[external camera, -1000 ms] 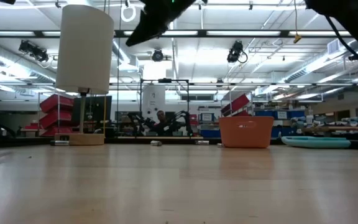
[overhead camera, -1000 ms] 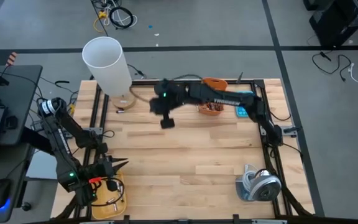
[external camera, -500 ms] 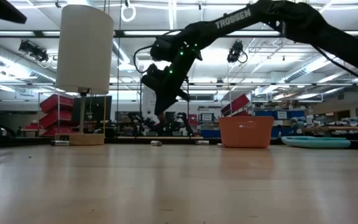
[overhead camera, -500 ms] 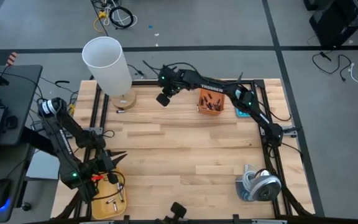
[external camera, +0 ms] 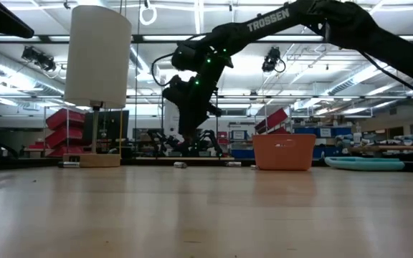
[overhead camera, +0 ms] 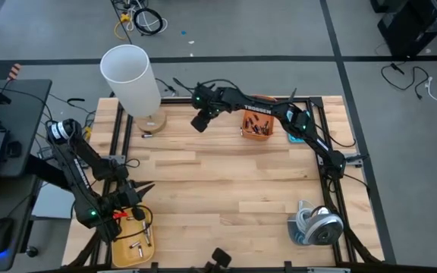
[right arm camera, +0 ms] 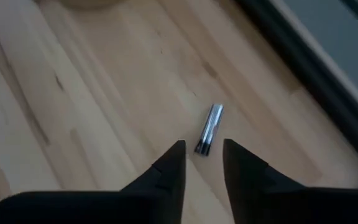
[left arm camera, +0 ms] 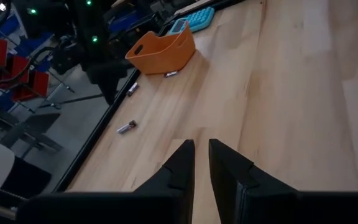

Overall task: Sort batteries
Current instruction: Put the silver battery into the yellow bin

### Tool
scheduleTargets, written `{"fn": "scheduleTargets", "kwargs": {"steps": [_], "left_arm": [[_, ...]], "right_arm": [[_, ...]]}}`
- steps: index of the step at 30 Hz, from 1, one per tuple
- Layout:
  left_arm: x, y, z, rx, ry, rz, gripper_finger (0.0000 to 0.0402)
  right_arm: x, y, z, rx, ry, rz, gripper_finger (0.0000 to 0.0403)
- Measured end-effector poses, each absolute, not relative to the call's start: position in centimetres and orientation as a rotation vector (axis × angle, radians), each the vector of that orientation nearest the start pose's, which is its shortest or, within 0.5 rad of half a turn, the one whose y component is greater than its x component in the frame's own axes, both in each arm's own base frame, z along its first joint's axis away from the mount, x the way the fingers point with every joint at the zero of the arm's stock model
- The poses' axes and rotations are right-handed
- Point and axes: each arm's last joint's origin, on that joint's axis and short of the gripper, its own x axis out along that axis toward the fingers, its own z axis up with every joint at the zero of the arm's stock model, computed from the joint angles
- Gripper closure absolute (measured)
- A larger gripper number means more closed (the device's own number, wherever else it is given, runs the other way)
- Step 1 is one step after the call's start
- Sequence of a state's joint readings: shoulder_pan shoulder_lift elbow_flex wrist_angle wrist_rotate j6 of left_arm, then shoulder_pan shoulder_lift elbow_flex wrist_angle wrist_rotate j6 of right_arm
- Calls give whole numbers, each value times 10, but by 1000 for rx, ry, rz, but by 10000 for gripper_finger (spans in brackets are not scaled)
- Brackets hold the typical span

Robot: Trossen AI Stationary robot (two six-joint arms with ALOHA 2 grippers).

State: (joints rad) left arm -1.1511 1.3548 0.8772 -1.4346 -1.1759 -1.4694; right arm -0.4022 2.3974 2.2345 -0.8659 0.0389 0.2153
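Silvery battery (right arm camera: 209,129) flat on wooden table (right arm camera: 73,124).

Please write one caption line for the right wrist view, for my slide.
Right gripper, fingers parted, poised over a single silvery battery lying on the wooden table.

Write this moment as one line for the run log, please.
task: sort batteries | right gripper: open, above a loose battery at the table's far edge | left gripper: near corner, by yellow tray | orange bin: holds batteries
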Motion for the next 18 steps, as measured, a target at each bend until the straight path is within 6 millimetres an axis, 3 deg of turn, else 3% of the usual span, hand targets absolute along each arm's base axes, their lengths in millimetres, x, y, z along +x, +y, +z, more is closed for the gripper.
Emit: {"fn": "scheduleTargets", "kwargs": {"steps": [10,14,18], "left_arm": [[99,-156,228,334,479,456,353],[99,-156,227,331,478,456,353],[99,-156,228,338,479,457,353]], "right_arm": [[453,-232,216,561,1025,-448,219],[430,-236,209,582,1222,-395,198],[415,-228,206,484,1428,-436,201]]}}
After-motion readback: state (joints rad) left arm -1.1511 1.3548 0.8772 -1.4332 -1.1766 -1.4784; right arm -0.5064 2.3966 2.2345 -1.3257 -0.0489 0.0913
